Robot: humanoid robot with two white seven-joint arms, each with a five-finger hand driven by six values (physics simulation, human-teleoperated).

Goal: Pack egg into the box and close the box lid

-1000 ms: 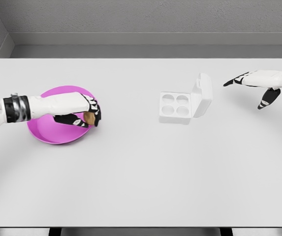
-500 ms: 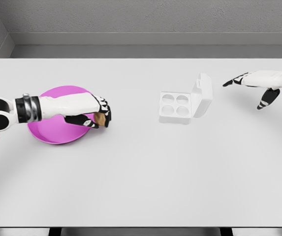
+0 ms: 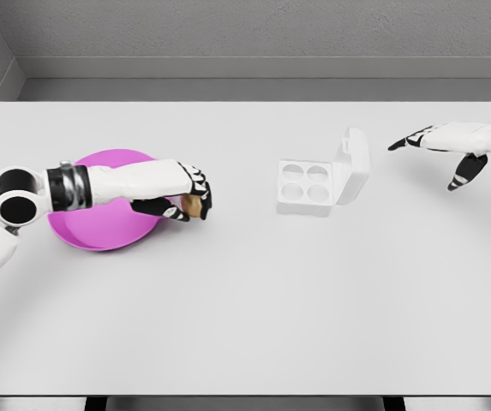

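From the head camera I see my left hand (image 3: 185,195) with its fingers curled around the small tan egg (image 3: 192,205), just past the round magenta plate's (image 3: 82,235) right rim. Open white tabletop (image 3: 245,300) lies between it and the open white four-cup egg box (image 3: 314,184). My right hand (image 3: 451,150) hovers apart, its fingers spread and holding nothing.

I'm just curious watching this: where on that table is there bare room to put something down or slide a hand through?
Bare stretches: the whole near half of the table, and the gap between the left hand, holding the egg, and the open box. Also between the box and the right hand. It is crowded only around the pink plate.
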